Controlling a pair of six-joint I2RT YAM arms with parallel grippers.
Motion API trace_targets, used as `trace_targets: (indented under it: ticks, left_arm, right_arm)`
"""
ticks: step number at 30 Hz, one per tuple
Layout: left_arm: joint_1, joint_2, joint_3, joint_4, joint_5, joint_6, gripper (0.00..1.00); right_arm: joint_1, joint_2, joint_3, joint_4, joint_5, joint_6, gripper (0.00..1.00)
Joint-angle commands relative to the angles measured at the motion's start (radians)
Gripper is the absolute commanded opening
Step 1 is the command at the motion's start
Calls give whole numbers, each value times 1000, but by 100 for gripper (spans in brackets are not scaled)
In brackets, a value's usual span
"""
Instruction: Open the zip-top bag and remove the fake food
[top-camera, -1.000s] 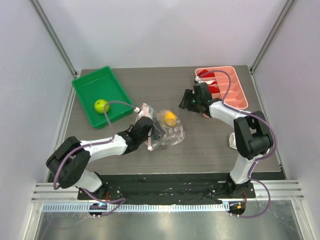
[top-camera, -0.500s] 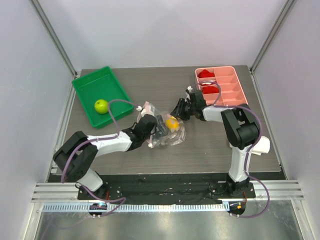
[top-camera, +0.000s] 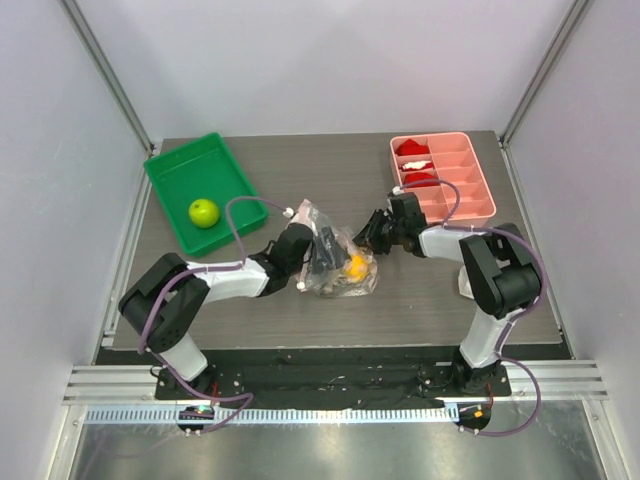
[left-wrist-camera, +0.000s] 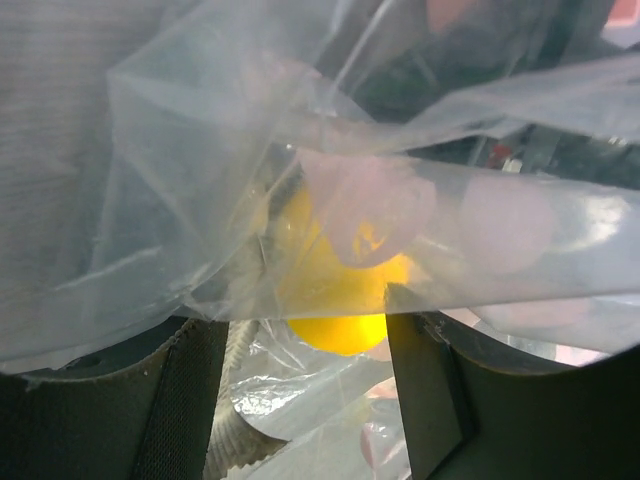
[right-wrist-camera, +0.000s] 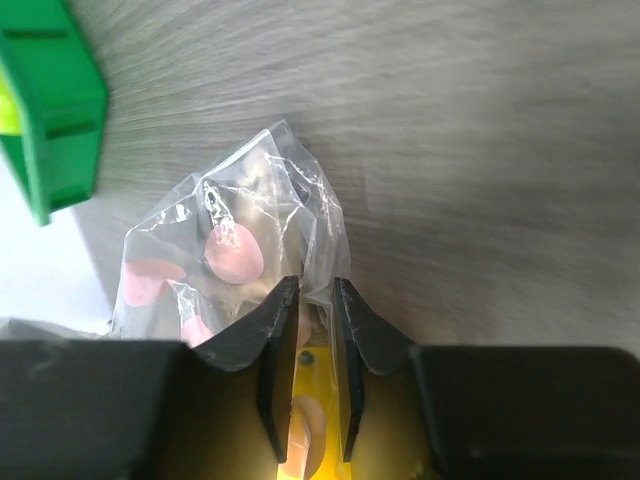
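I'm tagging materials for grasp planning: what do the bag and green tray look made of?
The zip-top bag: thin clear plastic film, glossy, going by creases and glare. Green tray: probably rigid moulded plastic, smooth, evenly coloured, raised rim.

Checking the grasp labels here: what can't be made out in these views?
Left wrist: bag film covers the lens; whether the left fingers pinch it is unclear.
Top: crumpled film hides whether the bag's mouth is open.
Right wrist: yellow fruit mostly hidden behind the right fingers.
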Motion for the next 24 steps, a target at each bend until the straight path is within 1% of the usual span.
trace_targets:
  ticks: [1, 2, 3, 5, 7, 10, 11, 12, 14, 16, 17, 19, 21, 23, 24]
  left_arm:
    - [2, -29, -36, 103, 101, 5, 63]
    - [2, -39, -37, 98, 108, 10, 63]
    - [2, -42, -36, 92, 129, 16, 63]
    - [2, -39, -22, 57, 157, 41, 63]
    - [2, -36, -18, 38, 198, 59, 63]
    - [2, -27, -25, 37, 217, 68, 64]
    - [2, -23, -28, 44, 227, 71, 64]
    - [0, -15, -31, 52, 236, 71, 64]
    - [2, -10, -39, 84, 258, 62, 64]
    - [2, -6, -47, 95, 270, 58, 64]
    - [0, -7, -50, 97, 273, 56, 64]
    - [2, -7, -53, 100, 275, 54, 64]
    - [2, -7, -56, 101, 284, 56, 64]
    - [-1, -6, -54, 107, 296, 56, 64]
    - [-1, -6, -54, 116, 307, 56, 64]
  right_arm:
    - [-2, -139, 72, -225, 148, -147, 27]
    - [-5, -151, 100, -291, 224, -188, 29]
    - [-11, -164, 129, -378, 245, -223, 30]
    - [-16, -223, 109, -403, 271, -262, 34]
    - [-24, -262, 51, -413, 276, -267, 36]
    - [-28, -323, -26, -417, 285, -265, 40]
    - [-33, -338, -41, -417, 295, -265, 45]
    - [-39, -355, -65, -419, 308, -271, 46]
    - [-86, -368, -86, -423, 290, -277, 48]
    - [-135, -380, -115, -420, 216, -276, 49]
    - [-186, -384, -124, -420, 201, -274, 50]
    - [-227, -426, -155, -417, 173, -271, 51]
    - [-266, -472, -171, -442, 209, -277, 51]
    - [-268, -526, -173, -489, 239, -299, 51]
    - [-268, -538, -194, -509, 224, -299, 51]
